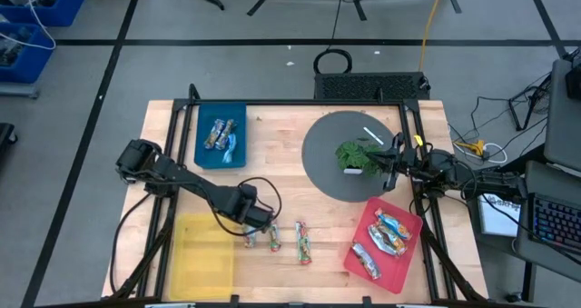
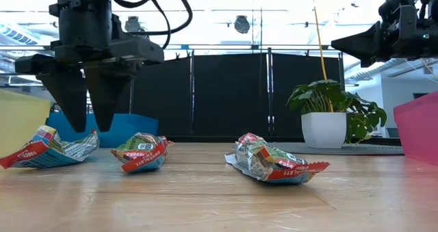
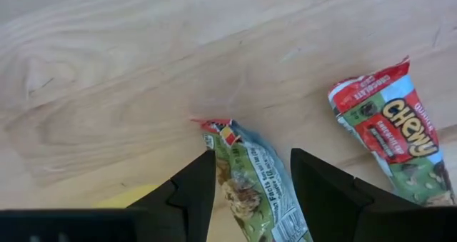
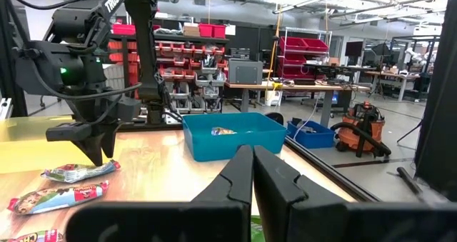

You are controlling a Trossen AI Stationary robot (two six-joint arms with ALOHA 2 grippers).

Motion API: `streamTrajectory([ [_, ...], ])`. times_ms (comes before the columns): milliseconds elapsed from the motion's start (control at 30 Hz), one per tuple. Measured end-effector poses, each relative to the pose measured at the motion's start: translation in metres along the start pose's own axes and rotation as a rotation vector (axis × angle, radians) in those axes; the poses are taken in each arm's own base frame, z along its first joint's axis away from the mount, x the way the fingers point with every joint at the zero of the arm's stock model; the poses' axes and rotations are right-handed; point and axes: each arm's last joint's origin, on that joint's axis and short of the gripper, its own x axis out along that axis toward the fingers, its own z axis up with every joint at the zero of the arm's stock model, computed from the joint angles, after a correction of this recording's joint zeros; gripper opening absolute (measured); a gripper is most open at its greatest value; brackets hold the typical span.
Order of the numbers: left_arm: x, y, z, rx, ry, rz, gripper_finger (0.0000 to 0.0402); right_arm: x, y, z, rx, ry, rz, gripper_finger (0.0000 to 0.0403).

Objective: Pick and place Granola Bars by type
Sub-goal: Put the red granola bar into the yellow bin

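Hovering narrowly open, the left claw (image 2: pixel 90 116) straddles a red-green bar (image 3: pixel 253 185) lying on the surface (image 1: pixel 300 199) beside the yellow tray (image 1: pixel 201 249); crinkly foil might slip when pinched.

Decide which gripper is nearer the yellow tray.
Left. The left gripper hovers at the yellow tray's edge, above a red-green bar; the right gripper waits across the table by the plant.

bars: three red-green (image 1: pixel 275 239) flat on wood | silver-blue (image 1: pixel 221 134) in blue tray | silver-orange (image 1: pixel 385 236) in red tray
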Motion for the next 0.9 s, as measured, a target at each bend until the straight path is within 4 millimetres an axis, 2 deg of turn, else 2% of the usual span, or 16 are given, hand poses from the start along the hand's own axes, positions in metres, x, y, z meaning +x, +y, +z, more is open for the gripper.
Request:
streamTrajectory([
  [200,0.007,0.005,-0.001,-0.010,0.012,0.020,0.0186,0.000,0.000,0.000,0.000,0.000,0.000,0.0006],
  [400,0.022,0.006,-0.003,-0.017,0.029,-0.053,0.0186,0.000,0.000,0.000,0.000,0.000,0.000,0.0006],
  [567,0.026,0.009,-0.003,0.005,0.031,-0.061,0.0181,0.000,0.000,0.000,0.000,0.000,0.000,0.0006],
  [667,0.027,0.009,-0.003,0.044,0.024,-0.058,0.0140,0.000,0.000,0.000,0.000,0.001,0.000,0.0006],
  [800,0.027,0.008,-0.002,0.098,-0.013,-0.070,0.0034,0.000,0.000,0.000,0.000,0.000,0.000,0.0007],
  [900,0.027,0.004,-0.001,0.159,-0.056,-0.110,0.0021,0.000,0.000,0.000,0.000,0.000,0.000,0.0007],
])
